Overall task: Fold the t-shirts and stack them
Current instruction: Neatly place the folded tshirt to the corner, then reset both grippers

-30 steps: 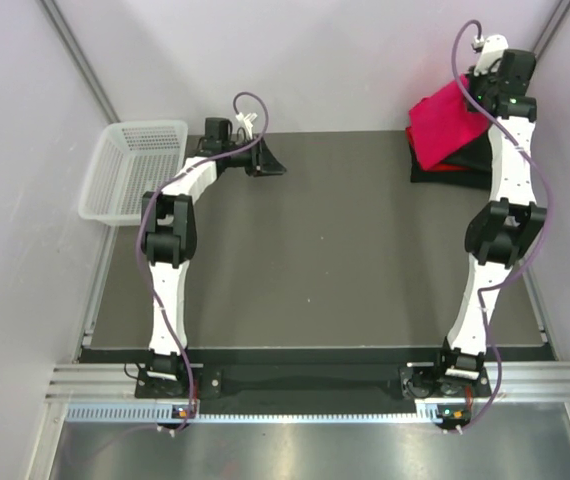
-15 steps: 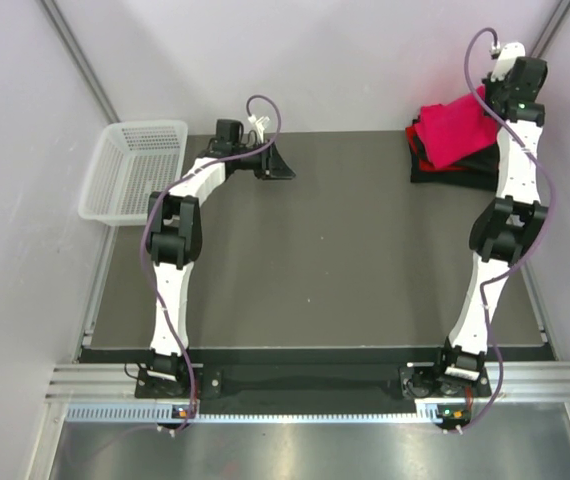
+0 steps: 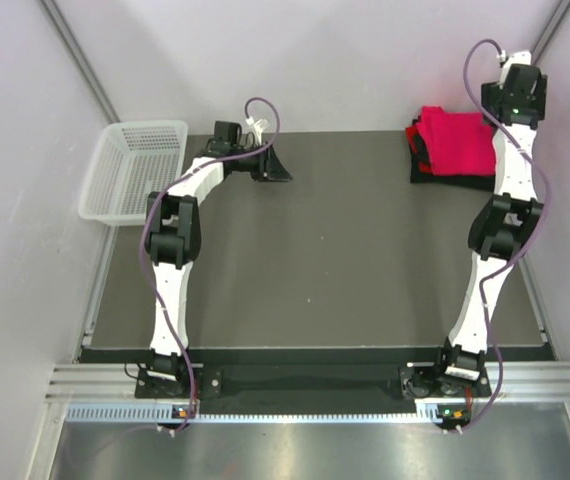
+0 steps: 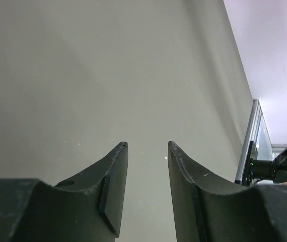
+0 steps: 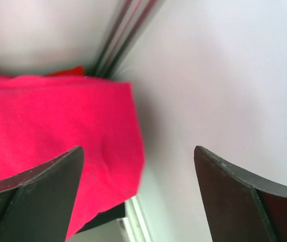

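A white plastic mesh basket [image 3: 133,170] sits at the dark table's [image 3: 315,260] far left corner, perhaps overlapping its edge. Silver slotted aluminium rails [image 3: 305,378] run along the table's near edge.

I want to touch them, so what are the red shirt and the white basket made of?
Red shirt: looks like soft matte cloth. It lies folded with rounded edges and gentle wrinkles. It may be cotton, but the fibre can't be told.
Basket: looks like stiff white plastic. Its walls are a regular grid of small holes and hold their shape.
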